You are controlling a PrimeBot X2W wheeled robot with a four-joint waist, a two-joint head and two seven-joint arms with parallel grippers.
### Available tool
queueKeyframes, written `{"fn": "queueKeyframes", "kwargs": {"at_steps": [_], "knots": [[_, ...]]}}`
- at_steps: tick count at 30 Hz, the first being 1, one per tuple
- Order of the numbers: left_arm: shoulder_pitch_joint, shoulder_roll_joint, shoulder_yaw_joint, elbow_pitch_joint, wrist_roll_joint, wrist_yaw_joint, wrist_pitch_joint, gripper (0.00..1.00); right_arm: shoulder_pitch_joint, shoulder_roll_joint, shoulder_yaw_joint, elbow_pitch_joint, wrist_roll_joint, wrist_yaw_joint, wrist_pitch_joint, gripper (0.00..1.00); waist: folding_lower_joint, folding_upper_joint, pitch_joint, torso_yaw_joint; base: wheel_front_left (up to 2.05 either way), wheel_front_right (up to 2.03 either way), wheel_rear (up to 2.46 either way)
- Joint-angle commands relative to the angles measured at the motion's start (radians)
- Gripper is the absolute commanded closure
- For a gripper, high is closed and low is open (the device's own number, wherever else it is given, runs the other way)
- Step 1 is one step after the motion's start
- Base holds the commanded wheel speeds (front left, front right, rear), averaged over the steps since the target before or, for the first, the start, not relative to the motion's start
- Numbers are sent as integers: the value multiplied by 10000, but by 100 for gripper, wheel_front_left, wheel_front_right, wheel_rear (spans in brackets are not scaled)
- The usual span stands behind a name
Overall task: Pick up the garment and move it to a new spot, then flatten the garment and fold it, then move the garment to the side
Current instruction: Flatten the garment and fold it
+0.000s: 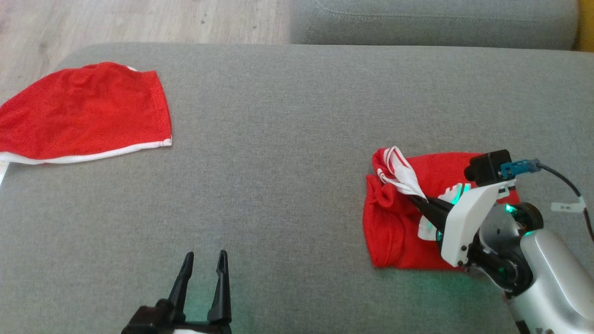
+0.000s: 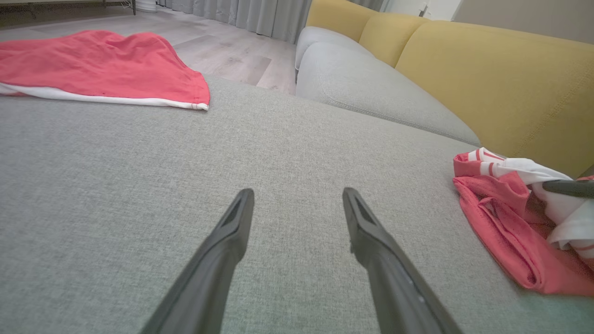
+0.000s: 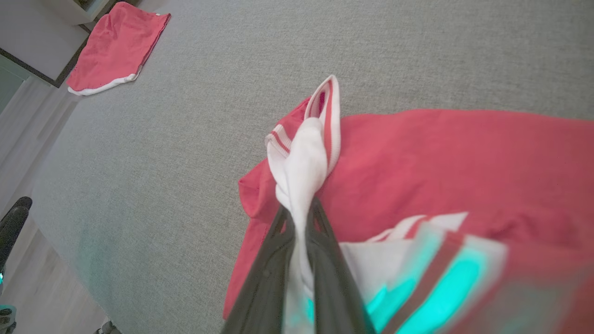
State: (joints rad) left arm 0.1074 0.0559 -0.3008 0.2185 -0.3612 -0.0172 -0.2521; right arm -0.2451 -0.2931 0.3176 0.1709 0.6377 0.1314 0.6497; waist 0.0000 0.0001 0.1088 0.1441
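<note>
We have the red garment (image 1: 394,227) pinched near the right edge of the grey cushion (image 1: 287,162).
Our right gripper (image 1: 414,198) is clamped tight on its white striped band, the rest bunched on the cushion. Our left gripper (image 1: 206,254) sits at the near edge, fingers spread wide, holding nothing. A second red cloth (image 1: 88,111) lies flat at the far left corner.

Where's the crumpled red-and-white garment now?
The crumpled garment lies at the head view's right on the grey cushion, pinched by the right gripper, far from the flat red garment at upper left.
</note>
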Motion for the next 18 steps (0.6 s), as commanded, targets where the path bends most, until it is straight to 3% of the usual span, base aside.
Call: {"fn": "queueKeyframes", "kwargs": {"at_steps": [1, 6, 8, 10, 11, 12, 18], "knots": [[-190, -56, 208, -258, 25, 54, -97, 0, -140, -28, 104, -355, -93, -7, -131, 100, 0, -1, -14, 7, 0, 0, 0], [-119, -56, 235, -246, -22, 109, -97, 0, -8, 184, 199, -360, -121, -7, -118, 100, 0, -1, -80, -110, 0, 0, 0], [-101, -56, 237, -219, -21, 108, -97, 0, 7, 355, 296, -360, -77, -7, -115, 91, 0, -1, -105, -198, 0, 0, 0], [-105, -56, 268, -203, -16, 123, -97, 0, 5, 593, 336, -375, -24, -7, -204, 62, 0, -1, -115, -303, 0, 0, 0], [-119, -56, 279, -191, -7, 117, -97, 0, 3, 763, 303, -383, 29, -7, -309, 15, 0, -1, -120, -349, 0, 0, 0], [-138, -56, 286, -171, 16, 108, -97, 0, 9, 972, 233, -373, 116, -7, -409, 0, 0, -1, -130, -403, 0, 0, 0], [-238, -56, 348, -125, 31, 101, -97, 0, 128, 1541, 120, -906, 561, -7, -1118, 0, 0, -1, -160, -616, 0, 0, 0]]}}
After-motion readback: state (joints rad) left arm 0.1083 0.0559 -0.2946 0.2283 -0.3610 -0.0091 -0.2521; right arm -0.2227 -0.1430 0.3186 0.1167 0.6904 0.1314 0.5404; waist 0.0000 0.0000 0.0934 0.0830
